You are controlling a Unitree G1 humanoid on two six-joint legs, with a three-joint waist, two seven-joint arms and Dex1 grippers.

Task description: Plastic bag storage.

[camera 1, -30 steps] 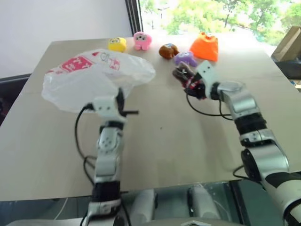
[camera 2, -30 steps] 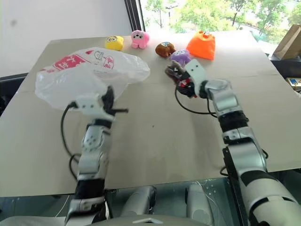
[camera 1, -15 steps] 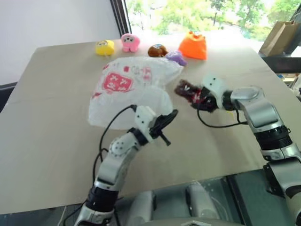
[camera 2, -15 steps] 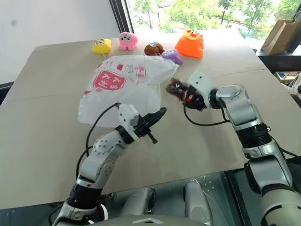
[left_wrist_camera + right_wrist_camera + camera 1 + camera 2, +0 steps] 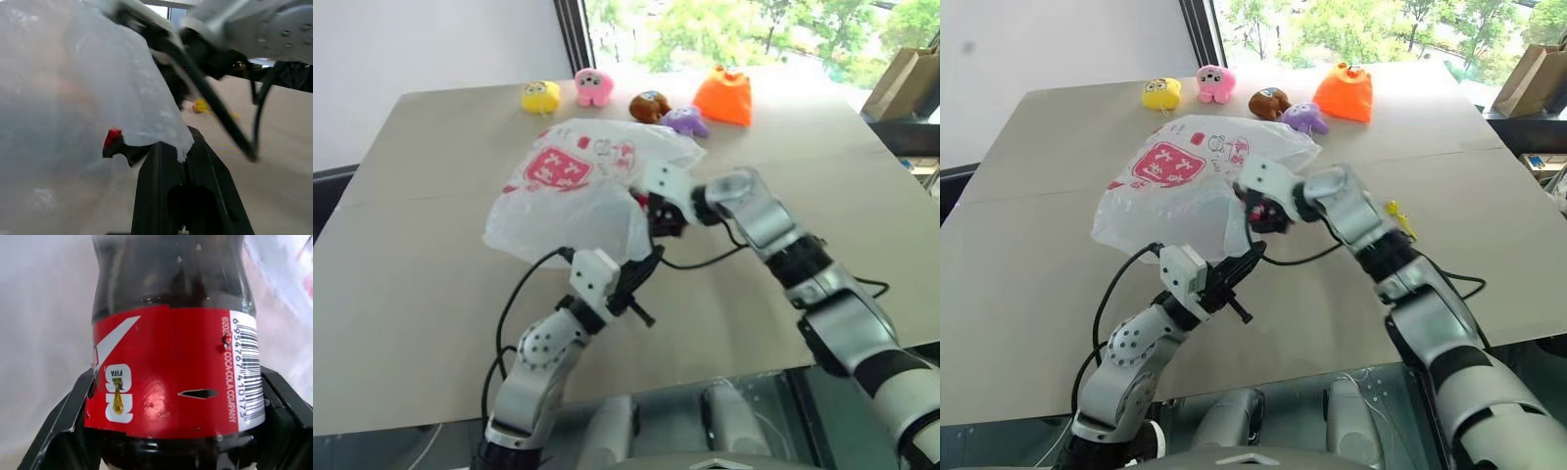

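1. Table (image 5: 431, 294): tan top.
2. Yellow toy (image 5: 540, 96): far edge of the table, leftmost in the row.
3. Pink toy (image 5: 592, 85): just right of the yellow.
4. Brown toy (image 5: 649, 105): right of the pink.
5. Purple toy (image 5: 685, 120): beside the brown, slightly nearer.
6. Orange toy (image 5: 724, 96): rightmost.
7. Paper bag (image 5: 903, 78): far right, off the table.
8. Small yellow thing (image 5: 1394, 210): on the table, right side.

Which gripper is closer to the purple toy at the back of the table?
Right. The right gripper, holding a cola bottle, sits at the plastic bag just in front of the purple toy. The left gripper, shut on the bag's edge, is farther back toward the robot.
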